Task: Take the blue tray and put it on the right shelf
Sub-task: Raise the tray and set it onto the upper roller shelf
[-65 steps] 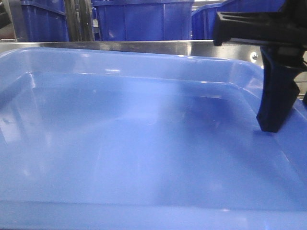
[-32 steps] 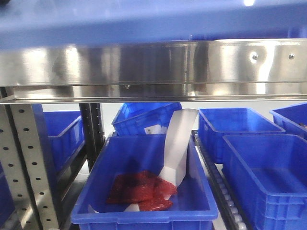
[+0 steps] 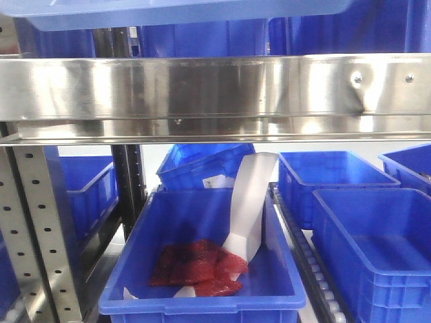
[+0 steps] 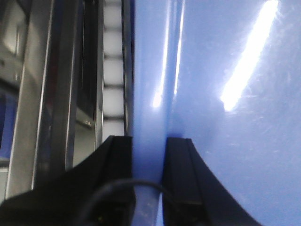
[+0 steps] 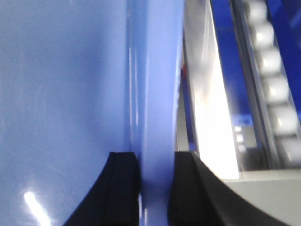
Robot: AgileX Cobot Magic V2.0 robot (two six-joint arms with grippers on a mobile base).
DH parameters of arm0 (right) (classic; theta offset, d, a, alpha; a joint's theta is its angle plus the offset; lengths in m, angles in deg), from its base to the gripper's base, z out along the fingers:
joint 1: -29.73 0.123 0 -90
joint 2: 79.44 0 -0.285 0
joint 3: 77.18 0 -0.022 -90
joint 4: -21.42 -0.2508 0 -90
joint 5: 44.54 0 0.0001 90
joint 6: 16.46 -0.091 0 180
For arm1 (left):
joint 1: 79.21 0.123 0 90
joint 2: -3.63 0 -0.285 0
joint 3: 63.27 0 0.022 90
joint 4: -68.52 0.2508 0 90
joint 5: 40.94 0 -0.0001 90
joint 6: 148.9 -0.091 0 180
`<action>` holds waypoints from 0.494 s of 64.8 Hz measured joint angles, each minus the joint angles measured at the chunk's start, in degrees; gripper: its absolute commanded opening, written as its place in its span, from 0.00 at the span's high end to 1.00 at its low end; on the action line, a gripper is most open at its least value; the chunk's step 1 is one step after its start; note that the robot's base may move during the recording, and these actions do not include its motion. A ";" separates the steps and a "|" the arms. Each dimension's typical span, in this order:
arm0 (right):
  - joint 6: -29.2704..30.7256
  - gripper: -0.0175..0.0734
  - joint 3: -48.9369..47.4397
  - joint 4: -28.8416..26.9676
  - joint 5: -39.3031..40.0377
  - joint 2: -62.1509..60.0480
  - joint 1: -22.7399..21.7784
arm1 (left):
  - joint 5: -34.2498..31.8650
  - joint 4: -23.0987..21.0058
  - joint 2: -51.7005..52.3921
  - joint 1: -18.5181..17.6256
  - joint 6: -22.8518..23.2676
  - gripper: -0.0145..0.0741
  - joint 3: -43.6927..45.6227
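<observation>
1. My left gripper (image 4: 149, 147) has its jaws clamped on the rim of the blue tray (image 4: 225, 117). The right gripper (image 5: 155, 162) pinches the opposite rim — a two-sided hold, I judge, to keep it level.
2. The tray hangs above the front rail (image 3: 215, 84) of the right shelf (image 3: 34, 222).
3. Its long axis appears to run across, parallel to the rail — I can't confirm this.

Storeroom: steel rack (image 3: 202, 87), blue storage bins (image 3: 202, 306).

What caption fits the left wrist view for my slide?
Left hand shut on the blue tray rim, steel shelf rail alongside.
</observation>
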 measured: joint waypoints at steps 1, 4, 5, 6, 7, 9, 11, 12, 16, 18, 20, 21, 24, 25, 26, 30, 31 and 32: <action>0.22 0.57 -0.86 -0.14 0.00 0.64 -0.22 | 0.00 -0.30 -0.55 0.30 -0.20 0.82 0.71; 1.02 0.57 -3.74 -0.69 0.10 2.89 -0.96 | 0.00 -0.74 -2.38 1.25 -0.73 0.82 3.20; 1.32 0.57 -5.30 -0.93 0.10 4.11 -1.44 | -0.12 -1.06 -3.37 1.50 -0.96 0.82 4.03; 1.58 0.57 -6.05 -1.08 0.10 4.73 -1.65 | -0.28 -1.11 -3.86 1.68 -1.12 0.82 4.57; 1.75 0.57 -6.78 -1.23 0.10 5.34 -1.84 | -0.43 -1.23 -4.35 1.83 -1.25 0.82 5.06; 2.22 0.57 -8.45 -1.52 0.20 6.78 -2.35 | -0.97 -1.32 -5.51 2.29 -1.68 0.82 6.12; 2.66 0.57 -9.97 -1.63 0.32 7.87 -2.68 | -1.39 -1.51 -6.42 2.56 -1.94 0.82 7.01; 2.88 0.57 -10.53 -1.73 0.32 8.40 -2.88 | -1.63 -1.60 -6.85 2.71 -2.14 0.82 7.32; 3.82 0.57 -12.79 -2.10 0.32 10.86 -3.67 | -2.28 -2.10 -8.91 3.07 -2.73 0.82 8.82; 3.99 0.57 -13.42 -2.18 0.46 11.91 -3.83 | -2.41 -2.10 -9.81 3.21 -2.92 0.82 9.29; 4.26 0.57 -13.96 -2.18 0.63 12.84 -4.16 | -2.84 -2.10 -10.58 3.32 -2.93 0.82 9.62; 4.39 0.57 -14.10 -2.18 0.75 13.16 -4.30 | -3.10 -2.10 -10.86 3.32 -3.04 0.82 9.73; 4.40 0.57 -14.21 -2.41 1.22 14.02 -4.55 | -3.65 -2.10 -11.58 3.43 -3.16 0.82 9.95; 4.48 0.57 -14.20 -2.51 1.36 14.24 -4.58 | -3.82 -2.10 -11.76 3.43 -3.15 0.82 9.93; 4.48 0.57 -14.20 -2.51 1.61 14.59 -4.68 | -4.13 -2.10 -12.08 3.43 -3.28 0.82 9.93; 4.53 0.57 -14.20 -2.51 2.19 15.46 -5.02 | -5.35 -2.10 -12.79 3.53 -3.40 0.82 9.93; 4.63 0.57 -14.20 -2.51 2.44 15.63 -5.02 | -5.57 -2.10 -12.98 3.52 -3.40 0.82 9.93; 4.62 0.57 -14.20 -2.51 2.59 15.81 -5.14 | -5.79 -2.10 -13.09 3.52 -3.40 0.82 9.93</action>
